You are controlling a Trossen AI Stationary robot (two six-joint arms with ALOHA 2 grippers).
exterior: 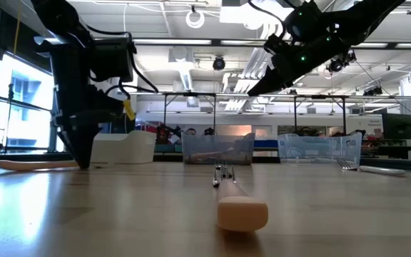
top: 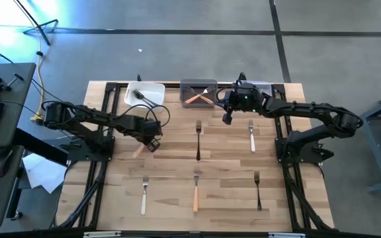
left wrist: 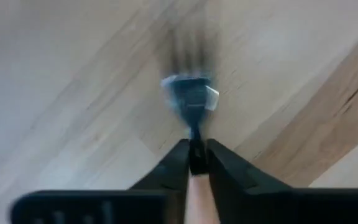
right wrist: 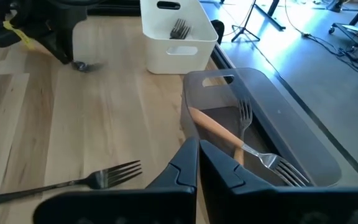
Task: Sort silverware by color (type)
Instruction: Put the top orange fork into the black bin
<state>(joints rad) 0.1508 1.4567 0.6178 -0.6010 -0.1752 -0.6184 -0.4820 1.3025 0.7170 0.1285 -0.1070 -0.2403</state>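
Observation:
My left gripper (top: 153, 141) (left wrist: 196, 146) is down at the table's left-middle, shut on an orange-peach-handled fork (top: 138, 151). The fork's tines (left wrist: 190, 93) point ahead of the fingertips, and its handle (exterior: 27, 164) runs level just over the wood. My right gripper (top: 228, 119) (right wrist: 197, 148) hangs shut and empty above the table, just in front of the grey bin (top: 198, 86). That bin holds two orange forks (right wrist: 222, 134). Two black forks lie in the white bin (top: 129, 92). Several forks lie loose on the table. My left gripper pinches the orange fork between its two fingers at the neck (left wrist: 196, 132), where the handle meets the metal. The fingers come from above, pointing down, and lie across the fork. The fork is level at the table top; whether it is lifted clear, I cannot tell.
Loose forks: black (top: 198, 139), white (top: 251, 135), white (top: 144, 195), orange (top: 195, 190), black (top: 257, 190). A clear bin (exterior: 316, 148) stands at the far right, partly under my right arm. There is bare wood between the two rows of forks.

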